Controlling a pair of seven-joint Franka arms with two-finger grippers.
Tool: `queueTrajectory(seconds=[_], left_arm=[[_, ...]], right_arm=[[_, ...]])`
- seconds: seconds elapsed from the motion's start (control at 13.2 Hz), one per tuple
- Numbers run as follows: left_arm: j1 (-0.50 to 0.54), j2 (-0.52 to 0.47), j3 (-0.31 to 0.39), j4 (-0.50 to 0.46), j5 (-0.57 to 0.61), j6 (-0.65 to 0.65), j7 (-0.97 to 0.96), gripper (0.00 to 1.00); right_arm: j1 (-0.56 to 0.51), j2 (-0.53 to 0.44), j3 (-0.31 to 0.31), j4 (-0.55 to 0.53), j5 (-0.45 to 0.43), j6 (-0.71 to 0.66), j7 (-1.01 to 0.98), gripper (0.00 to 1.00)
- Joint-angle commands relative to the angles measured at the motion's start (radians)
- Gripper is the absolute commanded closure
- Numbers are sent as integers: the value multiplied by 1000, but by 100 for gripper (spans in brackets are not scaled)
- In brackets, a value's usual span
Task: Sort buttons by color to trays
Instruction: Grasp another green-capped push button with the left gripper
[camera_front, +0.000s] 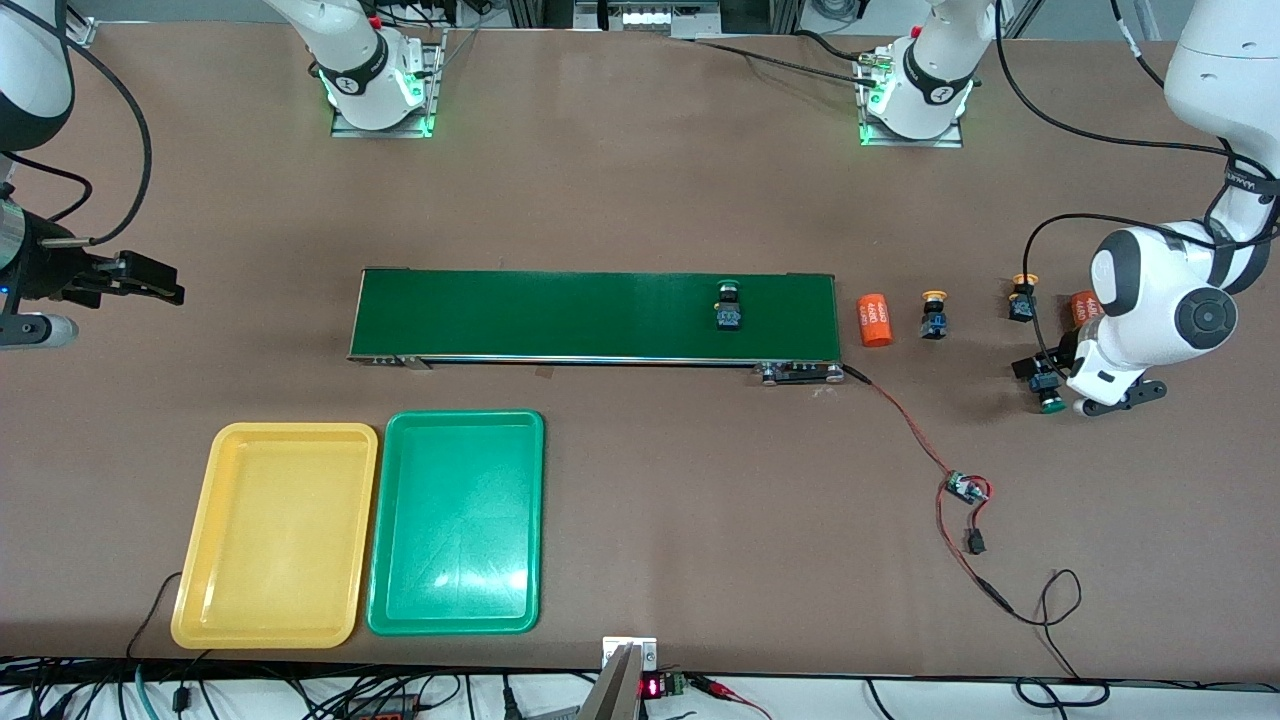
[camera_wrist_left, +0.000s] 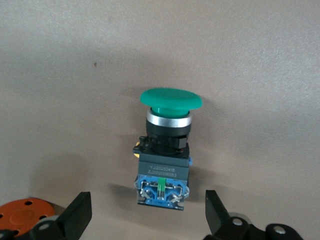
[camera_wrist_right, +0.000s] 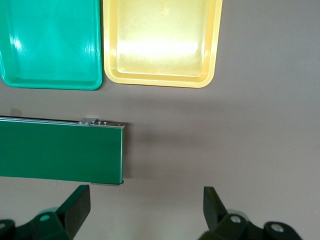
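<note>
Yellow tray (camera_front: 275, 535), green tray (camera_front: 457, 522) nearest, empty. Left gripper (camera_wrist_left: 147, 217) spread wide, empty, around green button (camera_wrist_left: 165, 145) (other on belt (camera_front: 560, 315)): centre, descend, close on body. Right gripper (camera_wrist_right: 145, 212) wide, empty, waits.

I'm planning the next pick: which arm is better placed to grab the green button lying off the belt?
Left. The left pincer hangs open right over that green button, fingers either side. The right pincer waits open at the right arm's end, past the conveyor belt.
</note>
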Motion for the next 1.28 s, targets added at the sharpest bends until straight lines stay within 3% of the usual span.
queueTrajectory(seconds=[0.0, 0.45, 0.6, 0.83, 1.06, 1.21], left_arm=[[22, 10, -11, 15, 7, 3, 40, 5], [22, 27, -11, 23, 7, 21, 51, 33], [19, 23, -11, 23, 7, 20, 49, 57], [11, 3, -15, 23, 9, 12, 51, 78], [-12, -54, -29, 14, 6, -23, 95, 86], [-36, -115, -92, 14, 6, -147, 88, 89]], right_arm=[[-1, -4, 3, 3, 8, -12, 12, 0], [-3, -3, 3, 3, 11, -12, 12, 0], [-3, -3, 3, 3, 11, -18, 11, 0], [-3, -3, 3, 3, 11, -23, 9, 0], [-1, -3, 4, 0, 11, -37, 8, 0], [-1, -3, 4, 0, 11, -38, 8, 0]])
